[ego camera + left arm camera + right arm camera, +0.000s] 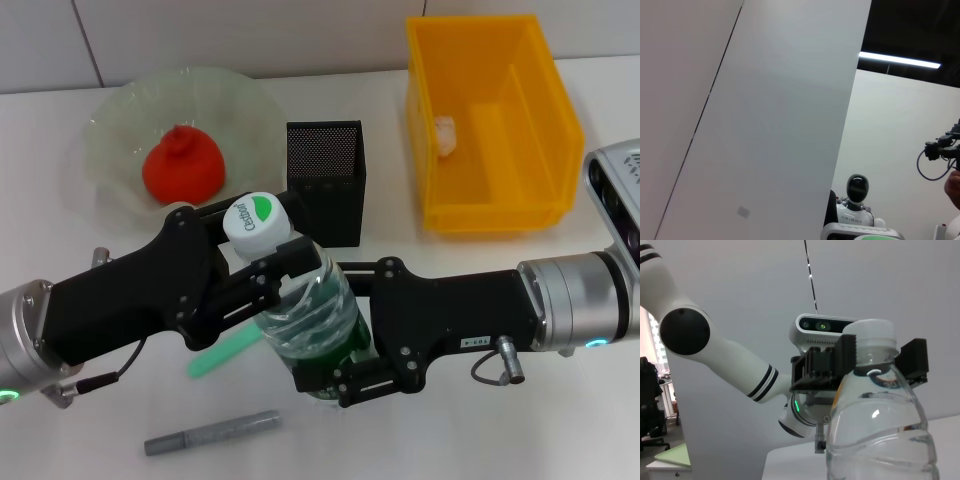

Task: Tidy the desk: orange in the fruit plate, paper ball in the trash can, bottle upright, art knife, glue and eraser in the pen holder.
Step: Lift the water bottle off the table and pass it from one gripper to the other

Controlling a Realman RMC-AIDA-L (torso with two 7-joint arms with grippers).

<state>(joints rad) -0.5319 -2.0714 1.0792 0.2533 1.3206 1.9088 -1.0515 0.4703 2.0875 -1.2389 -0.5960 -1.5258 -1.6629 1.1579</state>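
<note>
Your 2 hands meet on the bottle [305, 310] near the middle of the counter [520, 440], just in front of the holder [326, 180].

Left hand [262, 262]: reaches in from the left, fingers pinching the bottle at the neck, just under the white-and-green cap [255, 222]. In the right wrist view you see the same black fingers [822, 367] on either side of the neck below the cap [870, 332].

Right hand [335, 368]: reaches in from the right, fingers closed on the lower body of the bottle, around the green label.

Bottle: stands close to upright, cap toward the camera; you cannot tell whether the base touches the counter.

Orange [182, 167]: sits in the plate [110, 130], far left of the counter.

Bin [490, 120]: far right; 1 small white crumpled lump [446, 135] lies inside against its left wall.

Holder: black mesh, upright, between plate and bin; contents not visible.

Loose on the counter: 1 pale green stick [225, 355] lying partly under the left hand, and 1 grey pen-shaped item [212, 432] near the front edge.

Left wrist view shows only wall and room, plus the bottle cap at the bottom edge.
</note>
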